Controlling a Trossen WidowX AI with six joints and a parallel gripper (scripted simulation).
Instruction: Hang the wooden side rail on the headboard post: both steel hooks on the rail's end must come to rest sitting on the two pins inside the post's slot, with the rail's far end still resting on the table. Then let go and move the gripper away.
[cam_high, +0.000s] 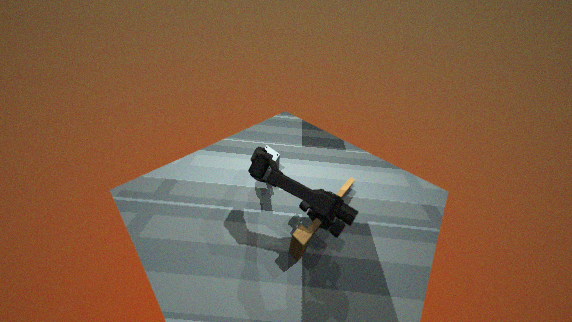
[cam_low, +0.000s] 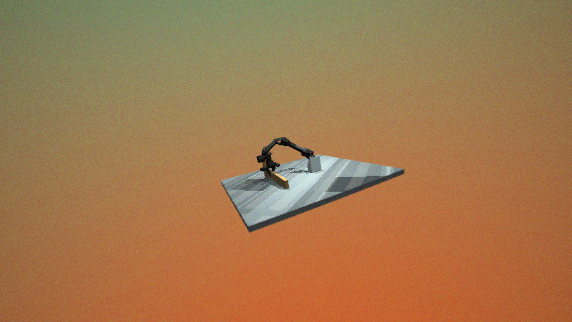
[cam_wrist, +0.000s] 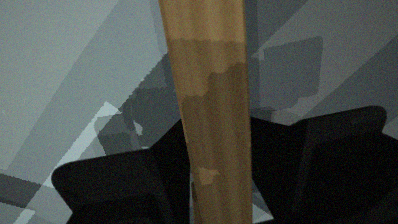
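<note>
The wooden side rail (cam_high: 345, 187) (cam_low: 280, 179) (cam_wrist: 210, 65) is a long narrow light-brown board, with its far end low at the table. Its near end meets or nearly meets the headboard post (cam_high: 298, 247), a short upright wooden block, in the top view. My gripper (cam_high: 320, 219) (cam_low: 270, 167) (cam_wrist: 205, 120) is shut on the rail, with one dark finger on each side of it in the wrist view. The hooks, the slot and the pins cannot be made out, so whether the hooks sit on the pins cannot be told.
The arm's pale base block (cam_high: 272, 151) (cam_low: 314, 164) stands on the grey striped table (cam_high: 175, 290) (cam_low: 260, 215). The black arm arches from it over to the rail. Dark shadows of the arm lie around the post and rail.
</note>
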